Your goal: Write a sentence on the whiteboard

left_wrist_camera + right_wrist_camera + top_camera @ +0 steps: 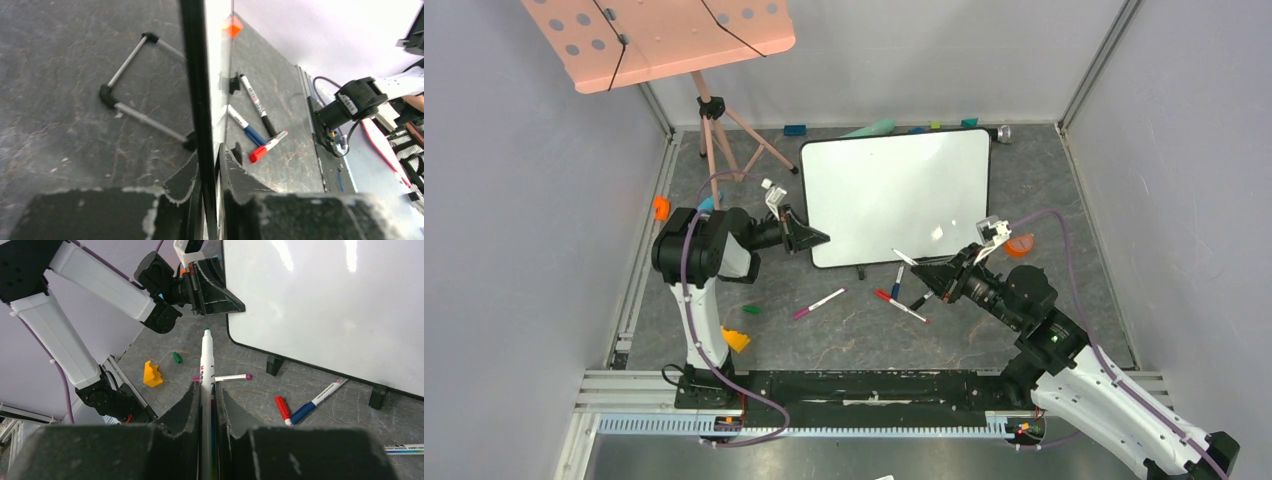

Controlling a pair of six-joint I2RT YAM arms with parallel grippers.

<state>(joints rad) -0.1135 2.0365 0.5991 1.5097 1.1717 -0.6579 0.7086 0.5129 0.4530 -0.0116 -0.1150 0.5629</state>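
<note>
The whiteboard stands tilted on small black feet, and its glossy face is blank. No teal-green sentence shows on it. My left gripper is shut on the board's lower left edge, with the black frame clamped between the jaws in the left wrist view. My right gripper is shut on a white marker with a teal-green uncapped tip. The tip points sideways toward the board and does not touch it.
Loose markers lie in front of the board: purple, red, blue and black. A yellow block and a green cap lie near the left arm. The pink music-stand tray stands back left on a tripod.
</note>
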